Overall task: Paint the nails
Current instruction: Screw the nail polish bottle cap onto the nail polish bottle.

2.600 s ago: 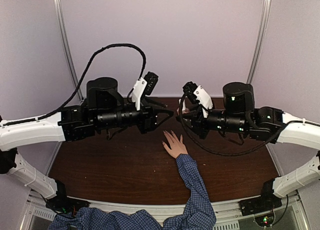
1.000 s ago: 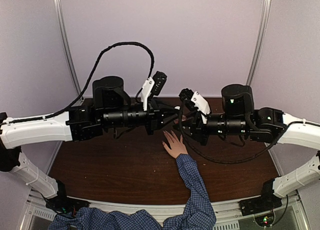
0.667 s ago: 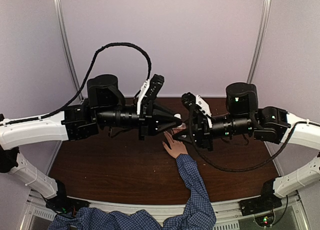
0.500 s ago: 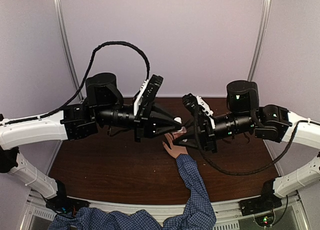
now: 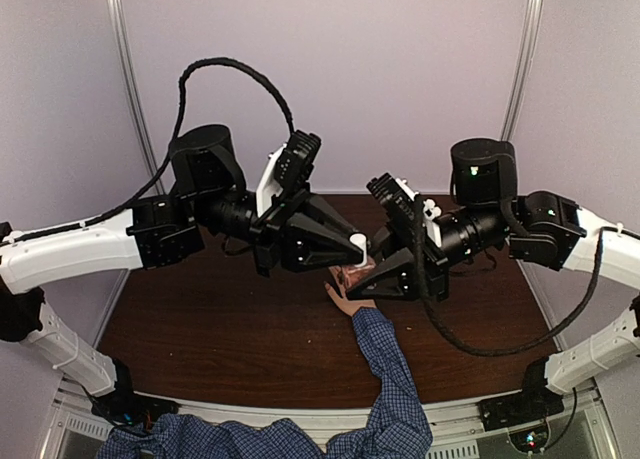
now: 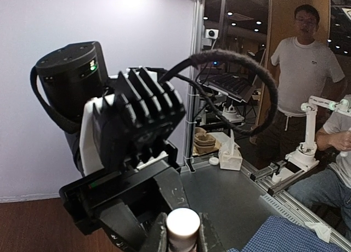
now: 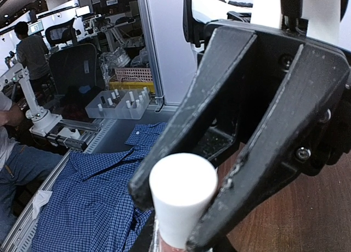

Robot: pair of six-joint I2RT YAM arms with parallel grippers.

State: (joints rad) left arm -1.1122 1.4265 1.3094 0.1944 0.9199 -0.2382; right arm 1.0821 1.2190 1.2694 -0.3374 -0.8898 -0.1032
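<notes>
**Desk:** What are the claws holding?

**Photographer:** The left claw (image 5: 350, 251) is clamped on the white cap (image 5: 357, 242). The right claw (image 5: 366, 275) meets it tip to tip, its fingers closed around the small pinkish bottle (image 5: 351, 276) just under that cap. Both are raised off the dark wooden table (image 5: 230, 329).

**Desk:** And the nails?

**Photographer:** Hidden. From overhead, the hand (image 5: 345, 299) lies flat on the table directly below the two claws, and its blue checked sleeve (image 5: 388, 374) runs back toward the near edge. The hand's fingers reach under the claw tips, so no nail can be made out in any view.

**Desk:** What do the wrist cameras add?

**Photographer:** The left wrist view shows the cap from the side, pinched between that claw's own two fingers (image 6: 159, 236). The other arm's black finned housing (image 6: 137, 117) looms just beyond. Farther past the claw stand a man in a white T-shirt (image 6: 304, 65) and a tissue box (image 6: 231, 157).

The right wrist view shows the same cap from the side, gripped on both flanks by the left claw's black fingers. A checked shirt (image 7: 93, 208) lies below and to the left of them. Neither wrist view shows the hand on the table — only the overhead does.
</notes>
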